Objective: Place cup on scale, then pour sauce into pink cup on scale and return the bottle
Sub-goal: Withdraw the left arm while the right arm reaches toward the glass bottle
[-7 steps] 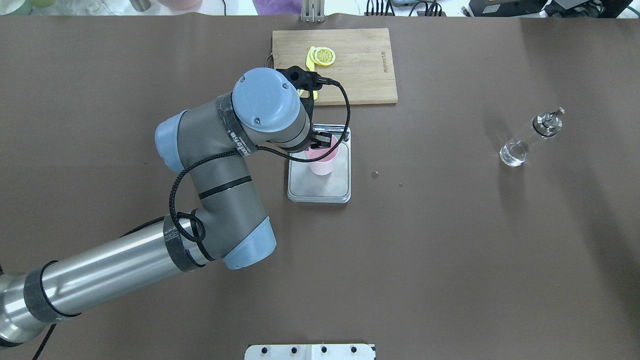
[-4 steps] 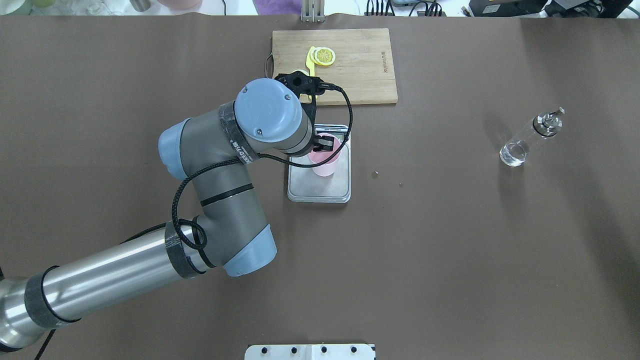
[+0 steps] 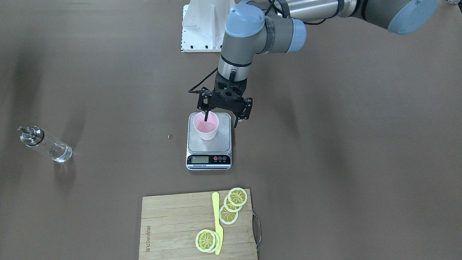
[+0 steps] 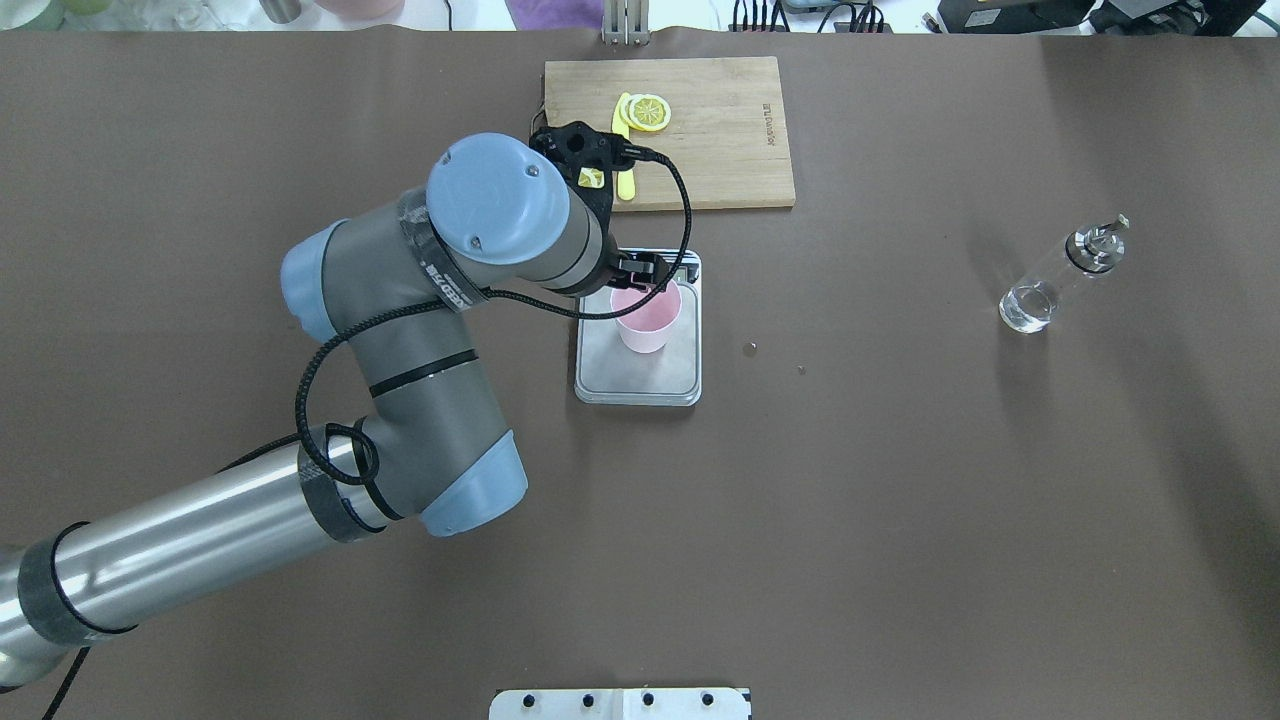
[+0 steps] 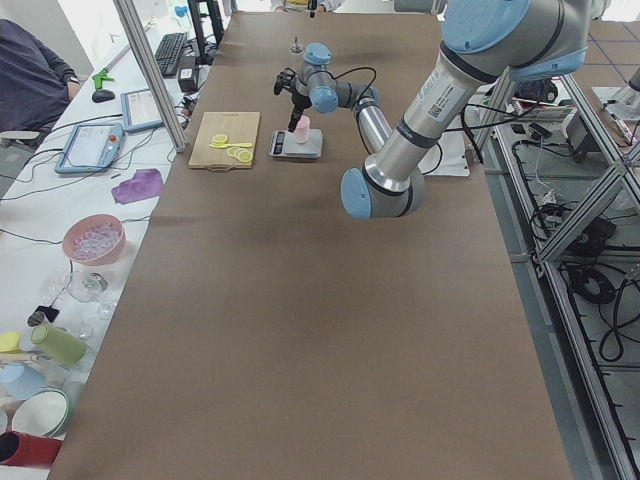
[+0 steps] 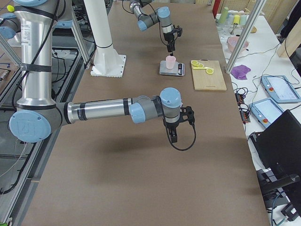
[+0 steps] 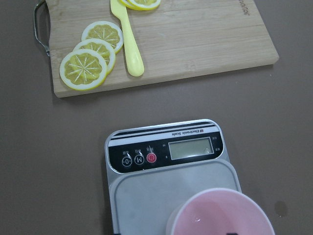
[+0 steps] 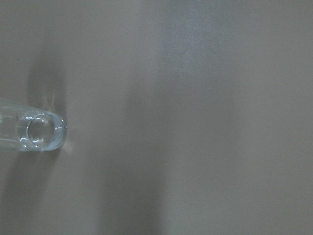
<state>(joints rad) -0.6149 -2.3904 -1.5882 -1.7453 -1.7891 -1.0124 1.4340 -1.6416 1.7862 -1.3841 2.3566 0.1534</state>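
Observation:
The pale pink cup [image 3: 206, 127] stands upright on the steel scale [image 3: 221, 144], toward its back left in the front-facing view. It also shows in the overhead view [image 4: 646, 320] and the left wrist view [image 7: 220, 215]. My left gripper [image 3: 221, 122] is open just above it. One finger hangs over the cup's mouth and the other is outside the rim, neither gripping. The clear glass bottle [image 4: 1055, 280] with its metal spout stands alone far to the right. Its base shows in the right wrist view [image 8: 41, 131]. My right gripper [image 6: 172, 134] shows clearly only in the exterior right view, and I cannot tell its state.
A wooden cutting board [image 4: 700, 130] with lemon slices [image 3: 231, 206] and a yellow knife [image 3: 217, 220] lies just beyond the scale. The scale's display strip [image 7: 168, 152] faces the board. Two small specks [image 4: 750, 349] lie on the brown table right of the scale.
My left arm has lifted a little. The cup stays on the scale. The bottle has not moved.

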